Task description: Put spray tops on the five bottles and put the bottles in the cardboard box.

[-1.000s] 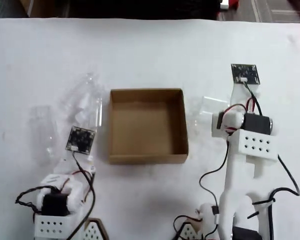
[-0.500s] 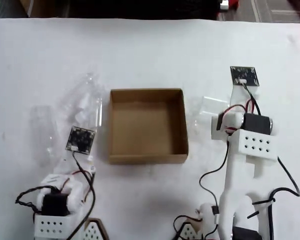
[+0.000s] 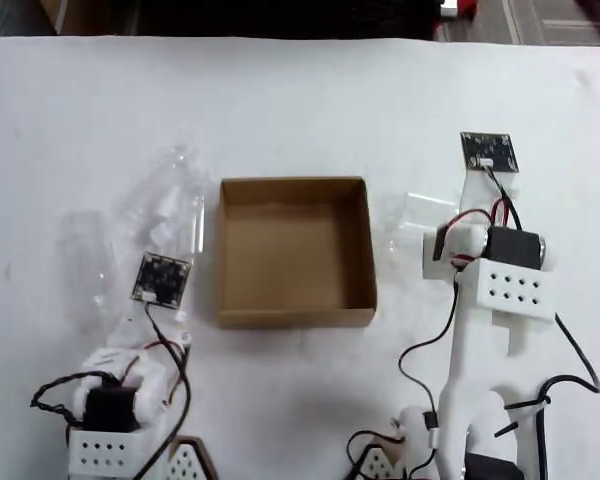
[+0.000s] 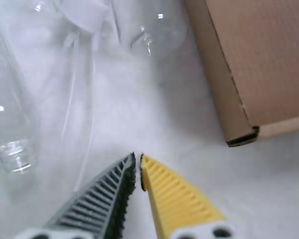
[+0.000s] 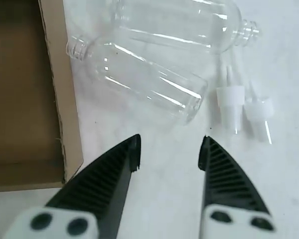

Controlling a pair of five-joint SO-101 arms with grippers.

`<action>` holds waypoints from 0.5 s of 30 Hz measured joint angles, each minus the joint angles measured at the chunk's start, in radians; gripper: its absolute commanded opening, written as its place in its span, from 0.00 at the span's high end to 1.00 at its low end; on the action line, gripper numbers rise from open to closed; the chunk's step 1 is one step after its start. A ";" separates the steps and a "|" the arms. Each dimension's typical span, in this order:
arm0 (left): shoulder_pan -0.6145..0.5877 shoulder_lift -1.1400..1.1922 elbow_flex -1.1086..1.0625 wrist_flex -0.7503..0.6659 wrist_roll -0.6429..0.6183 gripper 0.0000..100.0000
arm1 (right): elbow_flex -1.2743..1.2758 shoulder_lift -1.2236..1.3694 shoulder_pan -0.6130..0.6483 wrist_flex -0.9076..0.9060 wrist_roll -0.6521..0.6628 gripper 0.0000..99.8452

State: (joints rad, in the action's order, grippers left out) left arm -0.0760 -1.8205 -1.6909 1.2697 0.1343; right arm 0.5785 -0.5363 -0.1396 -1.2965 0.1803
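Observation:
The open cardboard box [image 3: 295, 250] sits mid-table with nothing in it. Clear uncapped bottles [image 3: 170, 200] lie to its left. My left gripper [image 4: 137, 163] is shut on nothing, just above the white table near the box corner [image 4: 241, 137]. A bottle neck [image 4: 14, 160] lies beside it, another bottle [image 4: 157, 25] and a white spray top [image 4: 84, 15] with thin tubes farther off. My right gripper [image 5: 169, 149] stands open over the table right of the box [image 5: 65, 114]. Two clear bottles [image 5: 144, 74] [image 5: 184, 22] and two white spray tops [image 5: 228, 102] [image 5: 259, 112] lie ahead of it.
The white table [image 3: 310, 100] stretches wide behind the box. The right arm's body [image 3: 500, 280] stands to the right of the box, the left arm's base [image 3: 110, 420] at the front left. Loose cables hang by both arms.

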 measured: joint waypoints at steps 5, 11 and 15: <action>0.000 0.000 0.000 0.000 0.000 0.98 | 0.000 0.000 0.000 0.018 0.000 0.83; 0.000 0.000 0.000 0.000 0.000 0.98 | 0.000 0.000 0.000 0.018 0.000 0.83; 0.000 0.000 0.000 0.000 0.000 0.98 | 0.000 0.000 0.000 0.054 0.000 0.83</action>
State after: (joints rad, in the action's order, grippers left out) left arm -0.0760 -1.8205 -1.6909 1.2697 0.1343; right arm 0.5785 -0.5363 -0.1396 -1.2428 0.1803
